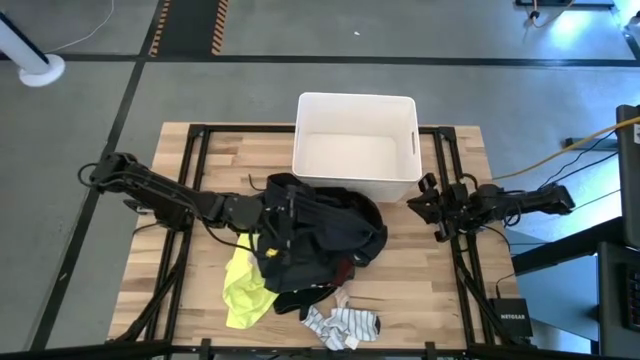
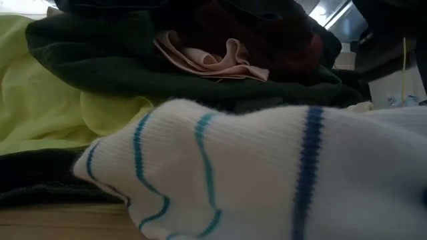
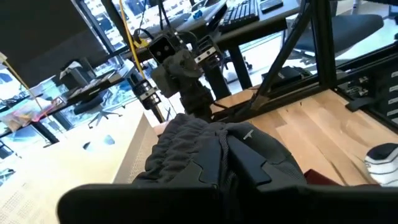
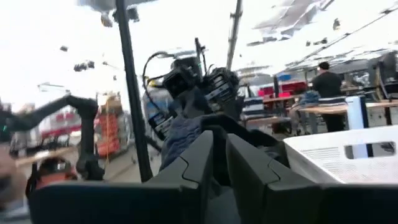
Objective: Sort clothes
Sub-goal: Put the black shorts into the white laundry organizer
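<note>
left gripper lifting a dark garment from the pile

high view: the left gripper sits at the left edge of the clothes heap, over the black garment bunched in the middle of the tabletop, just in front of the white bin. a neon yellow garment spills out beneath the pile toward the front, and a striped piece lies near the front edge. the right gripper moves beside the bin's right corner, apart from the pile.

low view: the striped piece fills the foreground, with the dark green garment, a maroon garment and a pale pink piece stacked behind it.

left wrist view: the left gripper is clenched on dark grey-black cloth that bulges up between its fingers, so it is grasping the black garment.

right wrist view: the right gripper appears closed, fingers nearly together with only a thin gap between them; i cannot tell whether any cloth is between them.

judgement: the step in hand is pulling one garment free. the next move calls for the right gripper to reach in to it while the left stays put.
</note>
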Robot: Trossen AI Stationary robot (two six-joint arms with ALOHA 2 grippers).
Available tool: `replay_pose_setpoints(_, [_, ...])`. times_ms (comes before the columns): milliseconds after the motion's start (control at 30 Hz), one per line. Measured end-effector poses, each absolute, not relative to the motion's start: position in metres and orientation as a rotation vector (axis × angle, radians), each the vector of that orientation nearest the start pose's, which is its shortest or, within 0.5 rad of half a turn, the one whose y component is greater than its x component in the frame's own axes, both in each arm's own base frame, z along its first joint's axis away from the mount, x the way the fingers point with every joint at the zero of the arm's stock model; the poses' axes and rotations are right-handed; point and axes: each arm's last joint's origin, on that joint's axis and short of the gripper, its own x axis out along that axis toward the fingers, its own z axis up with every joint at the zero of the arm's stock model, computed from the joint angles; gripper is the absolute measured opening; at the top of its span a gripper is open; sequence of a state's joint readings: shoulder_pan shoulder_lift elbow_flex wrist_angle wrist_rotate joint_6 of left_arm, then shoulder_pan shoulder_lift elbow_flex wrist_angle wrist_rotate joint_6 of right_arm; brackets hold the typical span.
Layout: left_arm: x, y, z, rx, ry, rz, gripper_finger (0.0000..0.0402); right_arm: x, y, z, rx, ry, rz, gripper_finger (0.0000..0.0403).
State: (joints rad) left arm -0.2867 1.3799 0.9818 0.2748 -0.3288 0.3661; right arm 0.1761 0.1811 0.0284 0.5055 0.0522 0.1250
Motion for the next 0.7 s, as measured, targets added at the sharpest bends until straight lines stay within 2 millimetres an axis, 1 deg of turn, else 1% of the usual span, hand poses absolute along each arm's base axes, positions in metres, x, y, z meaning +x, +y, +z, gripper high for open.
replay_pose_setpoints(133, [0.303, -0.08, 0.311, 0.4, 0.126, 0.02, 0.0002, 0.116, 0.019, 0.226, 0.139, -0.276, 0.136, 0.0065])
replay_pose_setpoints(267, [0.303, -0.08, 0.311, 0.389, 0.128, 0.021, 0.0002, 0.136, 0.023, 0.253, 0.069, -0.199, 0.121, 0.0066])
replay_pose_setpoints(367, [0.303, -0.08, 0.31, 0.386, 0.129, 0.021, 0.0002, 0.153, 0.026, 0.271, 0.028, -0.092, 0.117, 0.008])
replay_pose_setpoints(467, [0.303, -0.08, 0.31, 0.372, 0.13, 0.021, 0.0003, 0.168, 0.029, 0.286, 0.012, 0.024, 0.131, 0.0114])
replay_pose_setpoints(567, [0.303, -0.08, 0.31, 0.366, 0.136, 0.02, 0.0002, 0.178, 0.032, 0.3, 0.02, 0.137, 0.177, 0.0161])
replay_pose_setpoints(633, [0.303, -0.081, 0.31, 0.362, 0.136, 0.019, 0.0003, 0.185, 0.034, 0.303, 0.035, 0.229, 0.19, 0.0194])
replay_pose_setpoints(700, [0.302, -0.082, 0.31, 0.359, 0.135, 0.016, 0.0003, 0.192, 0.035, 0.301, 0.047, 0.308, 0.185, 0.0226])
